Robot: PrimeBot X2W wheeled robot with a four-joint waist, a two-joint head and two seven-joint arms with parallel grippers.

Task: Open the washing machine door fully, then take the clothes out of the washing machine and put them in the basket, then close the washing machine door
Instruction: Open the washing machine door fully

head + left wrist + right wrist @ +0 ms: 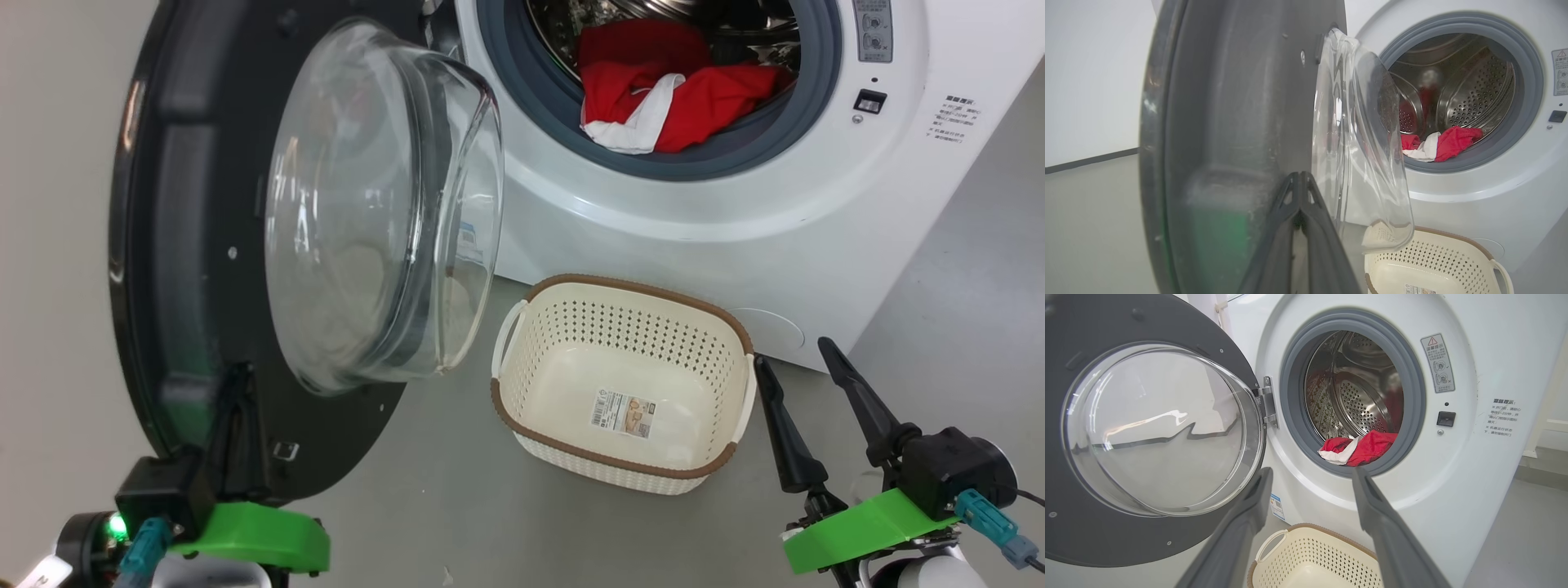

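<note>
Two grippers sit before the washing machine (694, 245). The left gripper (237, 416), fingers pinched together on nothing, is at the lower inner face of the washing machine door (188, 204), though contact cannot be told; the door stands open on the hinge side of the opening, its glass bowl bulging to the right. The right gripper (792, 353) hangs spread wide and holds nothing, near the machine's lower front corner. The clothes (702, 98) lie on the drum's front lip inside the grey ring; the basket (637, 286) stands just before the machine, below the opening, its bottom sticker showing; bare floor (441, 490) separates the basket's rim from the door's lower edge.
</note>
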